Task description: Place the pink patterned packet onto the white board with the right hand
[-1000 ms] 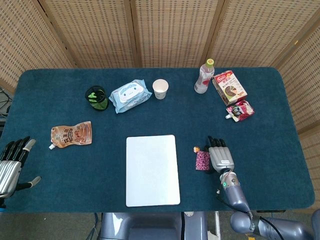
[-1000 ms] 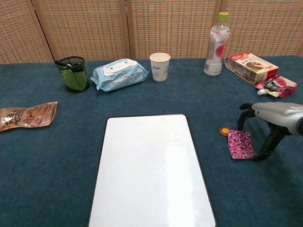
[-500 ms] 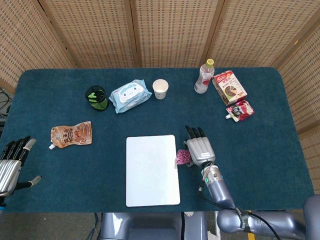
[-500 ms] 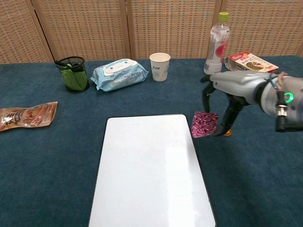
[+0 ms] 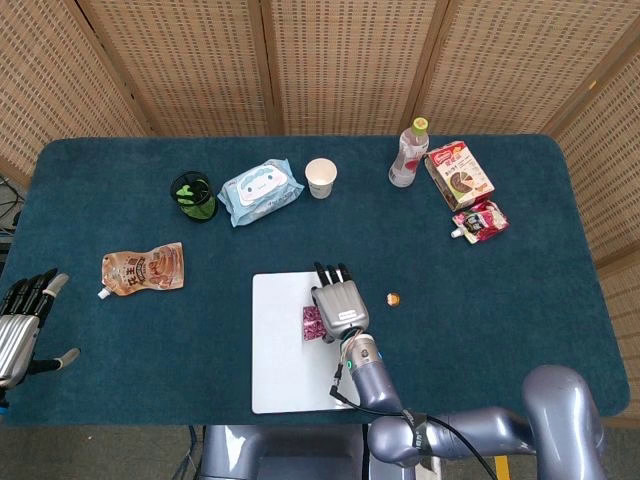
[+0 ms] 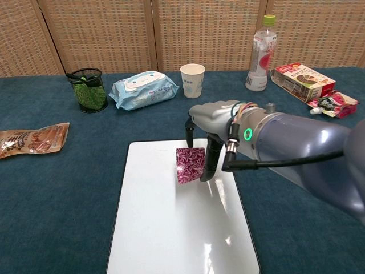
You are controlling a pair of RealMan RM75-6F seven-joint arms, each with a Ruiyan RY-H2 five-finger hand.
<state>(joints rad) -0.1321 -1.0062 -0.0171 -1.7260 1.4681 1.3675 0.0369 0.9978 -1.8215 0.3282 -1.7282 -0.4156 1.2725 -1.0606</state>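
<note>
One glossy pink patterned packet [image 6: 190, 164] over smooth rectangular white board [image 6: 171, 228].

The board [image 6: 165, 228] lies at the table's [image 5: 520, 320] near centre. Behind it stand the cup [image 6: 193, 80] and wipes [image 6: 144, 89], with the basket [image 6: 87, 89] further left. The bottle [image 6: 259, 52] and box [image 6: 302, 80] stand far right.
</note>
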